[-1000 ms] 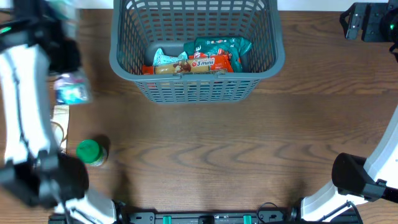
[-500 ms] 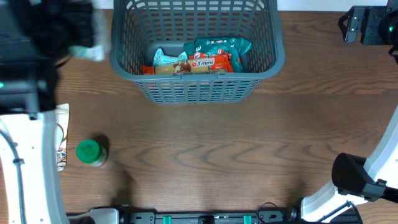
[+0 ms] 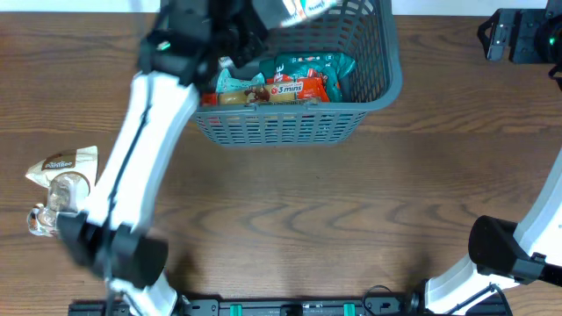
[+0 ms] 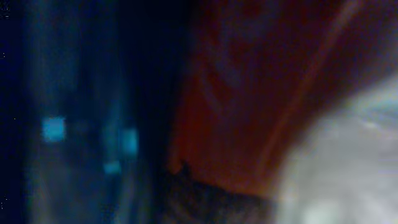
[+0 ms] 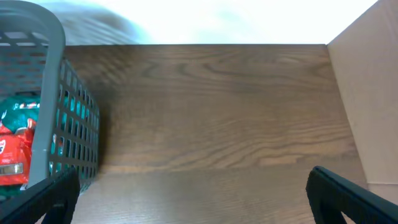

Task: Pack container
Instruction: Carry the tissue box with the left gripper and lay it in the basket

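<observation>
Two grippers stand very differently to the container (image 3: pixel 281 127), which sits at the far edge of the table (image 3: pixel 351 219), near the centre, with snack packs (image 3: pixel 299 79) on its bottom. The left gripper (image 3: pixel 268 13) hangs over the container's far left part with a blurred white-and-teal pack (image 3: pixel 303 7) at its tip. Its fingers clamp that pack, though the wrist view is a smear. The right gripper (image 5: pixel 193 193), fingers spread wide, hovers well to the right of the container, outside its wall.
</observation>
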Robot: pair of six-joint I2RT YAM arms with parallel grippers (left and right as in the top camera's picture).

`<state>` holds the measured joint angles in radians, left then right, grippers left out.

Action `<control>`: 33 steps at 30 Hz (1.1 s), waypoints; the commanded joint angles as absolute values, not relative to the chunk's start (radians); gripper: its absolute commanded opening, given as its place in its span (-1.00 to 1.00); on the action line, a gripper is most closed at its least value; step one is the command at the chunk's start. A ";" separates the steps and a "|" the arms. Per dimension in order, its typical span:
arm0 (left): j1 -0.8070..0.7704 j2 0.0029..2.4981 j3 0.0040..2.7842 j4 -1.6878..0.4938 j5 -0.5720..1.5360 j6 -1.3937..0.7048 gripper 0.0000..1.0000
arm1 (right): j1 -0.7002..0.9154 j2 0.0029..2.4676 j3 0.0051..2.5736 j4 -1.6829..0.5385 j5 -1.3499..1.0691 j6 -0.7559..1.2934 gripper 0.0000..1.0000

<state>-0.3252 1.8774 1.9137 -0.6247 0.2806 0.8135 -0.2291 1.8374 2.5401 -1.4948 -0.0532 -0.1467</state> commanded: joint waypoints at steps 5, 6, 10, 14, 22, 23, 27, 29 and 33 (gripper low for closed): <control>-0.318 2.050 1.925 -0.650 0.272 0.799 -0.51 | -0.234 1.835 2.537 -1.514 -0.059 -0.159 0.98; -0.318 2.060 1.925 -0.654 0.272 0.781 -0.03 | -0.234 1.835 2.537 -1.515 -0.059 -0.159 0.99; -0.318 2.069 1.925 -0.688 0.271 0.761 0.48 | -0.234 1.835 2.537 -1.515 -0.059 -0.166 0.98; -0.318 2.007 1.925 -0.710 0.271 0.711 0.97 | -0.234 1.835 2.537 -1.515 -0.059 -0.166 0.98; -0.318 1.693 1.940 -0.701 0.107 0.693 0.97 | -0.234 1.835 2.537 -1.511 -0.060 -0.166 0.99; -0.315 1.651 1.940 -0.702 0.052 0.687 0.97 | -0.234 1.835 2.537 -1.511 -0.060 -0.166 0.98; -0.267 1.516 1.940 -0.758 -0.187 0.474 0.97 | -0.234 1.835 2.537 -1.511 -0.060 -0.166 0.98; -0.218 1.470 1.940 -0.860 -0.207 0.362 0.97 | -0.234 1.835 2.537 -1.511 -0.060 -0.166 0.98; -0.086 1.403 1.940 -1.180 -0.207 -0.080 0.97 | -0.234 1.835 2.537 -1.511 -0.060 -0.166 0.99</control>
